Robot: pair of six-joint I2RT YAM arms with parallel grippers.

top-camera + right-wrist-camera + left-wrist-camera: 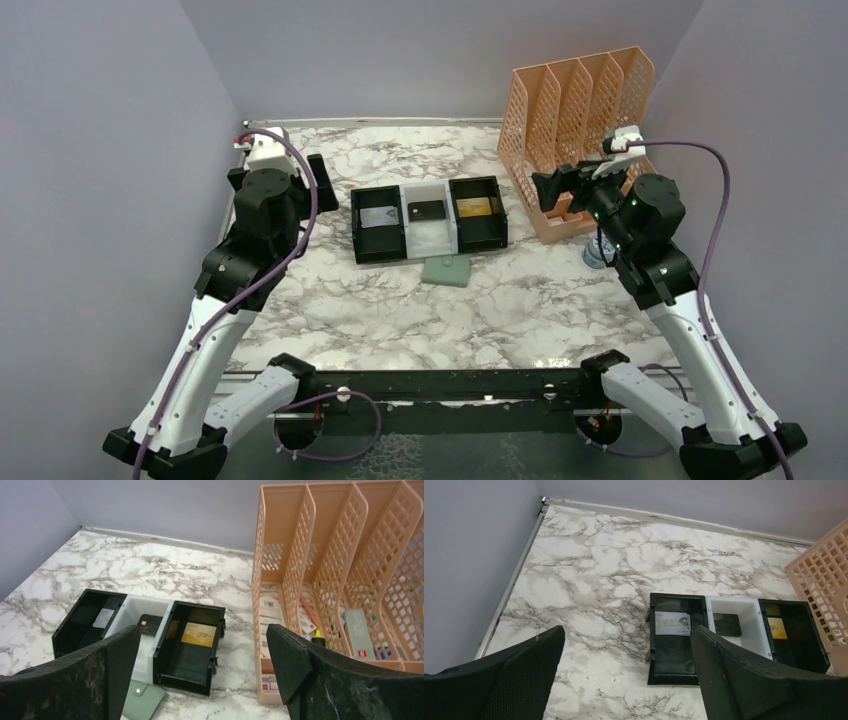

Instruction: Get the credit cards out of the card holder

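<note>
**Both claws empty and raised, cards lying in the tray**

The left claw (627, 636) hangs above the marble table (594, 570) with its fingers spread wide and nothing between them. The arm is folded upward at the elbow and the wrist tips forward and down. The right claw (202, 632) takes a mirrored pose, also agape and carrying nothing, held high over its own side. With both parked well off the surface, they look withdrawn rather than reaching.

Nearest the right claw, low under its left-hand finger in its own camera, lies the sage-green card holder (142, 700). It is flat on the table and folded shut, with the tab on top. Whether anything is left inside cannot be told while it is closed.

Just beyond it, ahead and left of the right claw, sits the three-compartment tray (185, 681). For the left claw it lies ahead and to the right. Each compartment holds one card lying flat:
- a gold card (198, 634) in the black compartment closest to the right claw
- a dark card (149, 625) in the white middle compartment
- a silver card (671, 624) in the black compartment closest to the left claw

One card per compartment looks like deliberate sorting, so the removal seems done or nearly so.

Farthest out, ahead and right of the right claw, stands a peach file rack (320, 555).
</note>
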